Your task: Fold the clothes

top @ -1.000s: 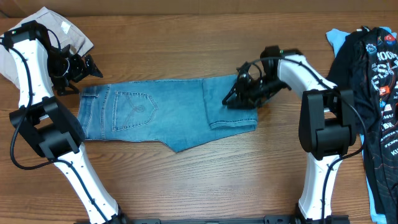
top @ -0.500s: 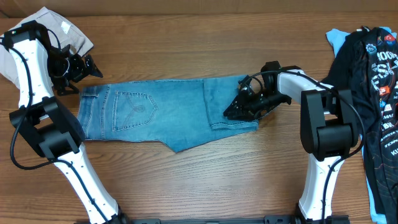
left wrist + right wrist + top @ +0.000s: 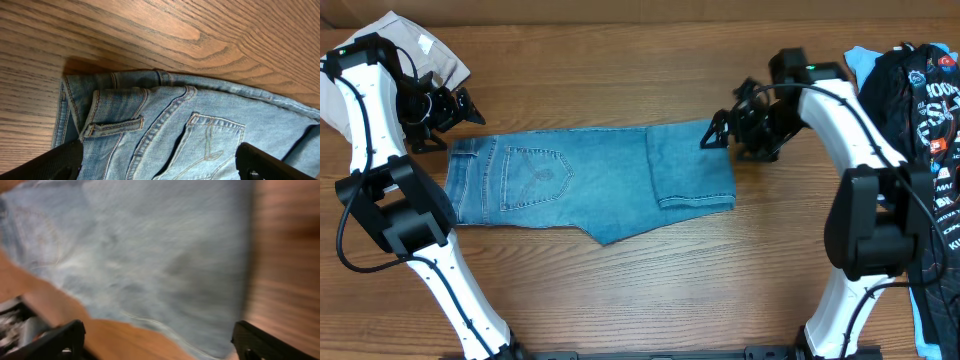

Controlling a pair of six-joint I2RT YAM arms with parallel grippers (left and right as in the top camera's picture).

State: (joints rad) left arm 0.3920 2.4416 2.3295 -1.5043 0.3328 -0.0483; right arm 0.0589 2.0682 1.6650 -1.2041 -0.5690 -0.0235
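jeans: the long light-blue denim jeans are laid flat across the middle of the brown wooden table, with the waistband at the left end and the legs folded back over themselves at the right end; a stitched back pocket is turned upward.
left gripper: it is held just beyond the upper left corner of the waistband. in the left wrist view its dark fingers are seen spread wide at the lower corners, with nothing clamped between them; the waistband, a denim belt loop and the pocket are seen beneath. whether the denim is touched cannot be told.
right gripper: it is held at the upper right corner of the folded end. in the blurred right wrist view its fingers are set far apart and nothing is pinched.
other clothes: a pale garment lies folded at the far left corner; a black printed tee is heaped at the right edge over a pale-blue garment. both are kept well apart from the jeans.
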